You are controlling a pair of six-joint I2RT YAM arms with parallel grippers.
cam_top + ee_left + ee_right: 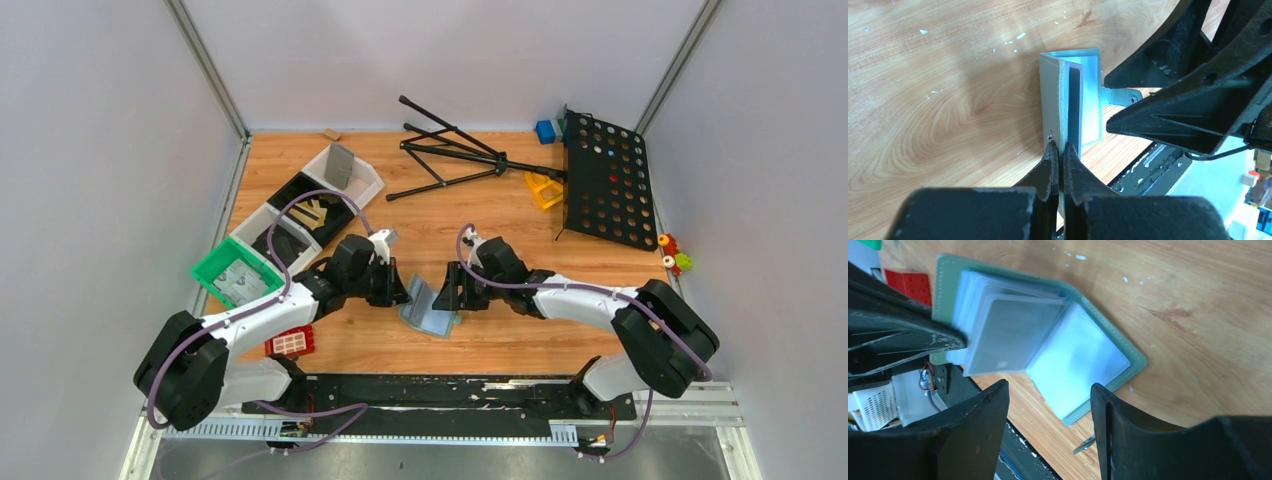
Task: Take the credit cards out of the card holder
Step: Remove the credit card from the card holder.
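The card holder point(430, 308) sits mid-surface between the two arms, opened like a book. One cover lies flat on the wooden surface point(520, 200). The other cover stands up on edge.

The left claw point(1060, 147) is clamped on the edge of that upright cover, with the fingertips pinched together on the thin leaf and no gap showing. The right claw point(1048, 390) is open with its jaws well apart and nothing between them. It hangs just beside the near corner of the flat cover.

Inside the holder, pale translucent sleeves point(973, 295) fan out from the spine. A grey credit card point(1008, 335) shows through the top sleeve, seated in its pocket. Whether the sleeves under it are loaded can't be told. The side flap point(1120, 95), with a small snap, sticks out from the flat cover toward the right arm.

The green tray point(205, 268) is off to the left past the left arm, with something whitish inside, too small to identify. The red block point(291, 342) with white squares lies near the left arm's base, well apart from the holder.
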